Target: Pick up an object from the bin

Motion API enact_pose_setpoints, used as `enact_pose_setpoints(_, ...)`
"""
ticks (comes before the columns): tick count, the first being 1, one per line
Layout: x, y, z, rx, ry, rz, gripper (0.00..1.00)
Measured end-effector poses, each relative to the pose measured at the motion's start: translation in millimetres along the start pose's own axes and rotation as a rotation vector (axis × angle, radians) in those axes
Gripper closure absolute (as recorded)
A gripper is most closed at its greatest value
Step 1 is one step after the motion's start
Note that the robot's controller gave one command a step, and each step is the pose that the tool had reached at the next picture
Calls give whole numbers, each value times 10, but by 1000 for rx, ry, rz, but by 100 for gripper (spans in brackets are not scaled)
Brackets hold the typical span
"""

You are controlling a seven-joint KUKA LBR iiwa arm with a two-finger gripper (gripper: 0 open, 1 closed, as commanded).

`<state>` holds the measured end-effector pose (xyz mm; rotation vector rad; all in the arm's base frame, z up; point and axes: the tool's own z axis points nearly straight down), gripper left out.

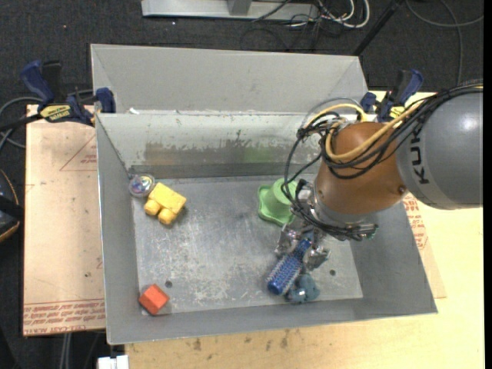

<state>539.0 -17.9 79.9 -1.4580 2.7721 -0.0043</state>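
Bin [231, 237]: grey metal, with walls that slope down to a flat floor. The floor is scuffed and scratched all over.
Far wall: dull smears run along its foot, with a faint greenish patch towards the right.
Arm: comes in over the right wall. Its rounded orange-brown cover [357, 175] hangs above the right half of the floor, and looped cables [338, 133] sit on top of it.
Gripper [305, 248]: low over the floor, near the near right corner.
Gripper state: cannot tell whether it is wide, narrow or holding anything. The cover and the things beneath crowd it.
Blue studded piece [283, 275]: long and narrow, lying aslant by the near edge towards the right corner. Its upper end reaches in under the gripper.
Blue-grey lump [306, 290]: just beside the studded piece's lower end, close to the near edge.
Green thing [270, 202]: pale green and rounded, right of the floor's middle and partly hidden by the arm.
Yellow blocks [165, 204]: a small joined cluster near the far left corner.
Small round thing [141, 185]: silvery-blue, in the far left corner just beside the yellow blocks.
Red block [154, 299]: alone in the near left corner.
Room: pale wooden boards lie left, right and near of the bin, with dark carpet [46, 21] beyond the far rim. Beyond the far rim lie a flat grey stand base [223, 4] and a tangle of loose wires [338, 2].
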Motion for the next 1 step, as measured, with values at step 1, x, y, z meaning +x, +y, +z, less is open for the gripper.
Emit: enact_pose_setpoints(1,-25,-21,-1020,0,1,3,100)
